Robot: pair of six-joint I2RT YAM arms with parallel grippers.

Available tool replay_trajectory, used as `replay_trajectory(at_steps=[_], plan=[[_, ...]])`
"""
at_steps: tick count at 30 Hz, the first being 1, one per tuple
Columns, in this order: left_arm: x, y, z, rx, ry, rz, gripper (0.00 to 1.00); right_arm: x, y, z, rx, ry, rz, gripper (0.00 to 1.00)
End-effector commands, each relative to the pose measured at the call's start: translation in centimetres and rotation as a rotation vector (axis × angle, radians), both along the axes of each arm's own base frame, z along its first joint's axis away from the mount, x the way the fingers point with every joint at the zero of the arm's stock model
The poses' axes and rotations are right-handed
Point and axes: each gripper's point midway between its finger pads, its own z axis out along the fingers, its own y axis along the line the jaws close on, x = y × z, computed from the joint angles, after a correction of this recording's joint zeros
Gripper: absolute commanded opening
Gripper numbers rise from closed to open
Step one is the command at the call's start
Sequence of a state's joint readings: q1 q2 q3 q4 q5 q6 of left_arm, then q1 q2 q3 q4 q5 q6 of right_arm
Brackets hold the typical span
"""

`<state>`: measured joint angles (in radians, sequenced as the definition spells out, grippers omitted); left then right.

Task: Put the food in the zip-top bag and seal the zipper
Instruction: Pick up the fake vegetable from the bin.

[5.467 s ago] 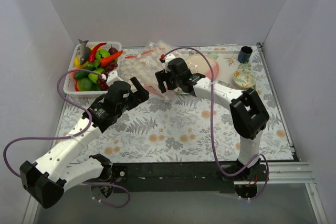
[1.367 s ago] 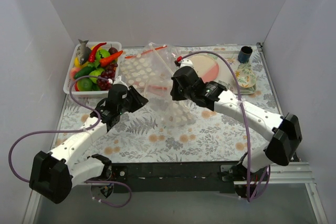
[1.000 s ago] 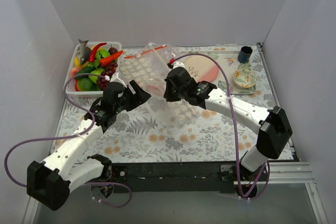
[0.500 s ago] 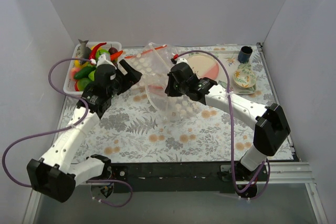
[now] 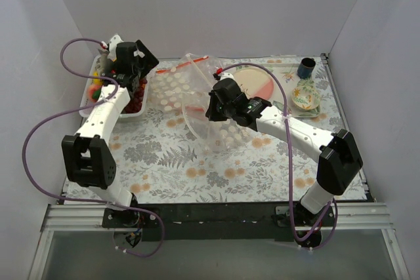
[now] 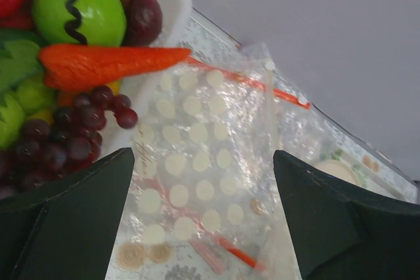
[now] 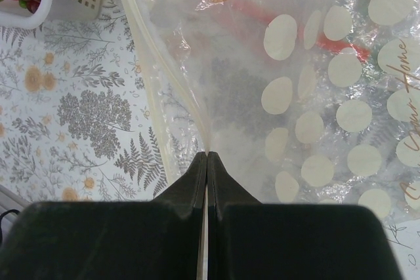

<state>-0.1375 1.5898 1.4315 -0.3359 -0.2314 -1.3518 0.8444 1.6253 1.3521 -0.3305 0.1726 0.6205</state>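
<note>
The zip-top bag (image 5: 190,93), clear with white dots, lies crumpled at the table's middle back. Its red zipper (image 5: 191,63) runs along the far edge. My right gripper (image 5: 212,108) is shut on a thin fold of the zip-top bag (image 7: 315,96), with its jaws (image 7: 207,157) pressed flat together on the plastic. My left gripper (image 5: 146,62) hangs open over the white basket (image 5: 88,106) of food at the back left, nothing between its fingers (image 6: 65,214). Its wrist view shows an orange carrot (image 6: 111,63), purple grapes (image 6: 72,139), a green fruit (image 6: 79,8), the zip-top bag (image 6: 203,155) and the zipper (image 6: 244,80).
A pink plate (image 5: 254,82) lies behind the right gripper. A dark cup (image 5: 306,67) and a floral bowl (image 5: 305,96) sit at the back right. Grey walls close in on the left, back and right. Purple cables loop off both arms.
My left arm has swung from the table's middle up and left to the basket, its jaws still open. The right gripper has closed on the bag, shifting only slightly.
</note>
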Motion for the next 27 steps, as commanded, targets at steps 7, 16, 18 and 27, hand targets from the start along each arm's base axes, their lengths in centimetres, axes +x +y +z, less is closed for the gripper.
replay_trajectory(at_steps=[7,16,18,27], plan=[[4.9,7.3,-1.7,0.314,0.061,0.117,0.93,0.4,0.5,2.5,0.038,-0.042,0.013,0.01],[8.0,7.8,-3.6,0.365,0.083,0.059,0.89,0.3,0.9,2.1,0.039,-0.030,0.028,0.01],[9.0,7.7,-3.8,0.377,0.085,0.047,0.88,0.3,1.1,2.2,0.040,-0.026,0.035,0.01],[8.7,7.3,-6.1,0.495,0.164,0.019,0.88,0.2,1.2,1.7,0.033,-0.013,0.045,0.01]])
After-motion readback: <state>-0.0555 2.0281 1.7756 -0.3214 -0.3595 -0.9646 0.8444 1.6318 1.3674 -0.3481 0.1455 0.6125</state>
